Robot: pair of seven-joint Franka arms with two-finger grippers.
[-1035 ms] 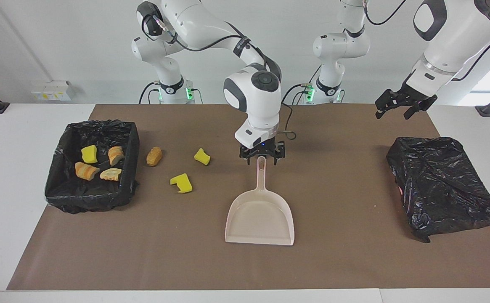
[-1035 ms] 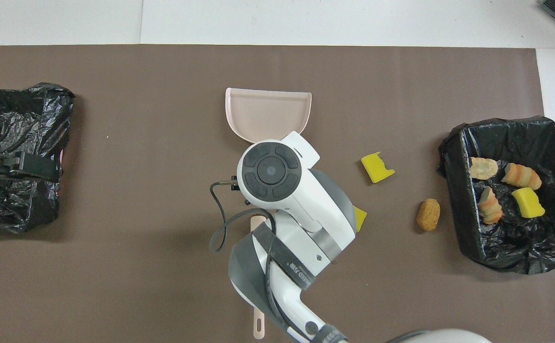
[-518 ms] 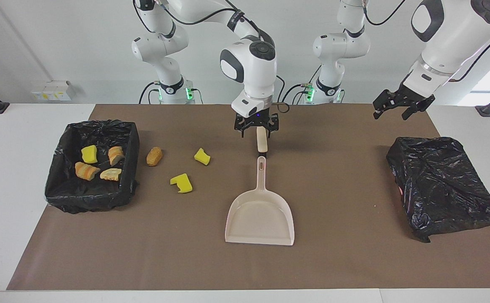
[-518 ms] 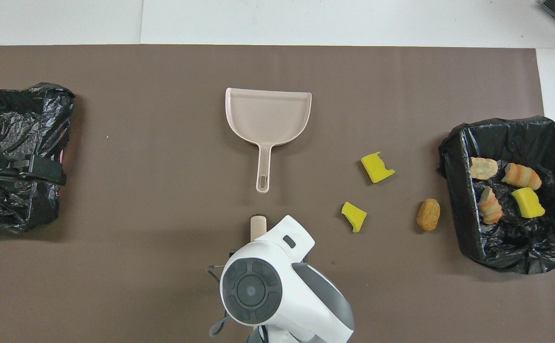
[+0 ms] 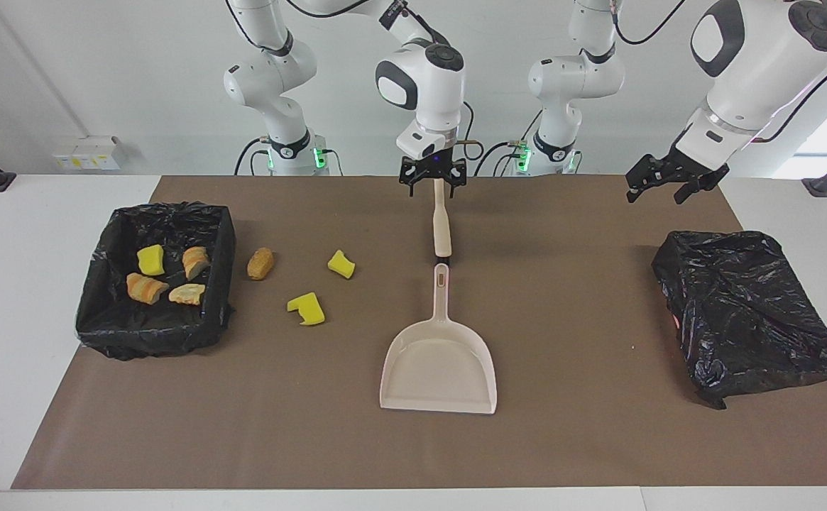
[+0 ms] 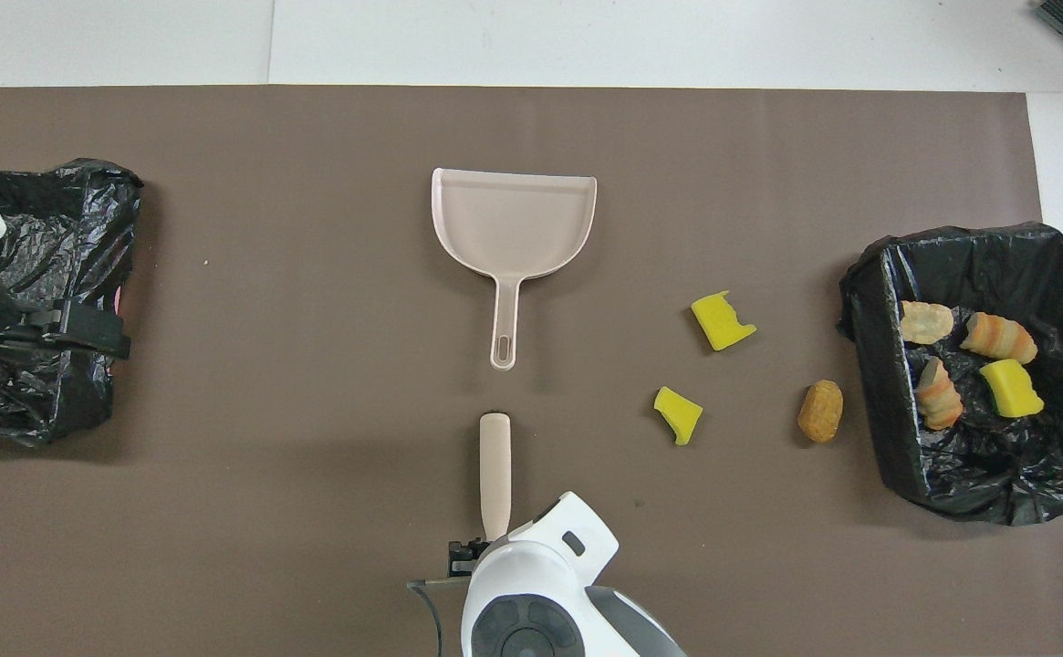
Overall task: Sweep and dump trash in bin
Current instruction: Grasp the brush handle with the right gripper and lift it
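We see the trash split between the mat and a bin. Three pieces lie loose on the brown mat (image 5: 562,440): a notched yellow sponge chunk (image 5: 306,309), a smaller yellow sponge chunk (image 5: 341,264) and a golden-brown bread lump (image 5: 260,263). Taking the dustpan (image 5: 439,369) as our landmark, all three sit beside it toward the right arm's end of the counter (image 5: 23,234), the notched chunk closest to it and the bread lump closest to the black-lined bin (image 5: 221,234). That bin stands still more toward that end and holds four more pieces: one yellow sponge piece (image 5: 150,260) and three bread-like pieces (image 5: 147,289).

The dustpan lies flat at the middle of the mat, its handle pointing toward the robots. In line with that handle, nearer to the robots, lies the beige brush handle (image 5: 441,227), a small gap between the two ends.

The right tool (image 5: 433,179) is over the middle of the brush. Its jaws are spread above it; they do not touch it yet.

The left tool (image 5: 665,186) hangs in the air, jaws open and holding nothing, over the mat toward the left arm's end, above the edge of a crumpled black bag (image 5: 747,312) that lies well apart from the dustpan on that end.
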